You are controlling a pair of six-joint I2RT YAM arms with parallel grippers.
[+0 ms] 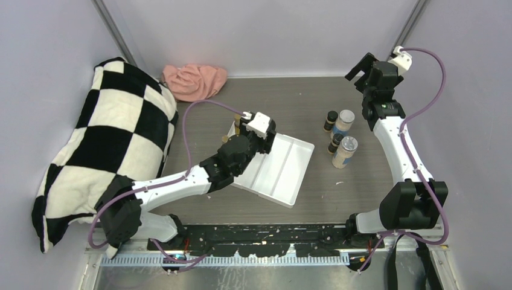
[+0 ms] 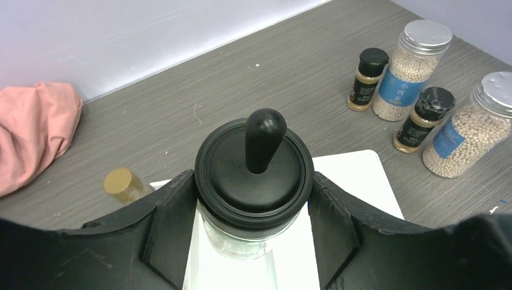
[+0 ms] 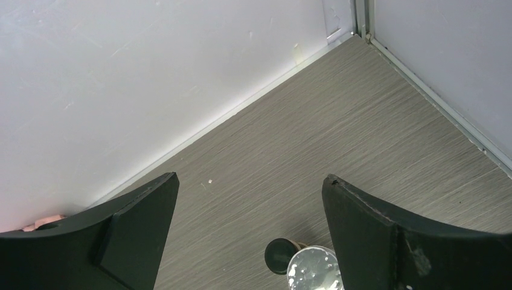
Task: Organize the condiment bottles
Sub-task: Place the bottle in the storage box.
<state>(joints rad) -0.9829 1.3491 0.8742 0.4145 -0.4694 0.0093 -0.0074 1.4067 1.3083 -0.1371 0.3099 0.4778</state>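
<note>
Bright even light; soft shadows; edges perhaps blurred.

Blue shaker label [image 2: 395, 89] bears Chinese characters, unreadable.

Two silver-lidded shakers [image 2: 412, 66] [image 2: 470, 124], two dark bottles [image 2: 367, 78] [image 2: 422, 118], one black-lidded jar [image 2: 253, 175], one tray [image 1: 284, 169]

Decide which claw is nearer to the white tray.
Left. The left claw grips a black-lidded jar right above the white tray, at its far-left corner. The right claw hangs open near the table's far right corner, well beyond the bottles beside the tray.
</note>
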